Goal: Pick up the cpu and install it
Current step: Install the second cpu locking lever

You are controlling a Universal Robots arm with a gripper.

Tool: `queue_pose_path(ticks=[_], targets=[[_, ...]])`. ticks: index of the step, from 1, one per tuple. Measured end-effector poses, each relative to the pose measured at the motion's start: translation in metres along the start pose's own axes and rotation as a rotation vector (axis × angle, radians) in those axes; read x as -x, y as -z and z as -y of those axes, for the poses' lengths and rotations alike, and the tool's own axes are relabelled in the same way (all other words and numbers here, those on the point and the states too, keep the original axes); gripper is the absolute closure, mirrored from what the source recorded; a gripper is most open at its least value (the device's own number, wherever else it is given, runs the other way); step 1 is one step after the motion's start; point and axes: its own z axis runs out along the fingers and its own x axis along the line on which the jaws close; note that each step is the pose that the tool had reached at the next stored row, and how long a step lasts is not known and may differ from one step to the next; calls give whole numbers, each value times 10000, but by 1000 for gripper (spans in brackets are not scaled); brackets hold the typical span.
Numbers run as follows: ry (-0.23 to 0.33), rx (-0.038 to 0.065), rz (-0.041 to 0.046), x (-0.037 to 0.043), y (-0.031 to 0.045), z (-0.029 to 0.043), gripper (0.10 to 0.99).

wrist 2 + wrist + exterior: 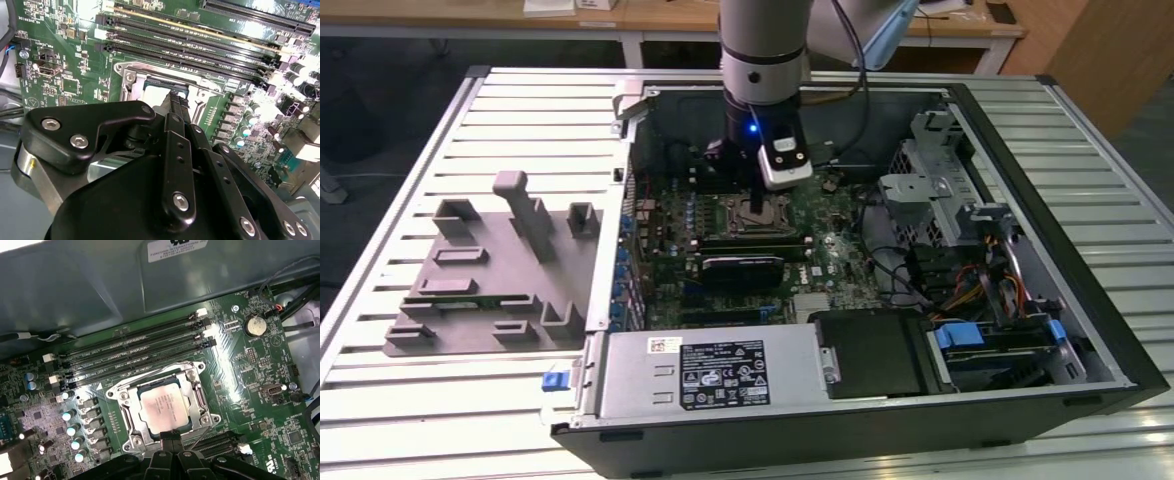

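Directly below the gripper (172, 436) lies the cpu (162, 407), flat inside the metal-framed socket (165, 407) on the green motherboard (250, 385). In the first wrist view its pale square top faces up and fills the frame's opening; the black finger tips hang at the socket's near edge, just above the chip, and whether they touch it cannot be told. In the second wrist view the fingers (177, 107) stand close together over the socket with nothing seen between them, so the gripper appears clenched and empty. Beyond the socket from the gripper run four long black memory slots (135, 352). In the exterior view the arm (761, 60) reaches down into the open computer case (1067, 300), which holds the motherboard, a power supply (707, 370) and drive cages. Well apart from the gripper, outside the case at the exterior view's left, a grey fixture tray (480, 270) rests on the slatted table (400, 400).
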Motion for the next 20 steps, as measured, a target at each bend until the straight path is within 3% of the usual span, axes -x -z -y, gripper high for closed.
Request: queue_pose_path(ticks=[20], targets=[[0,1,1,85,0,163,980]])
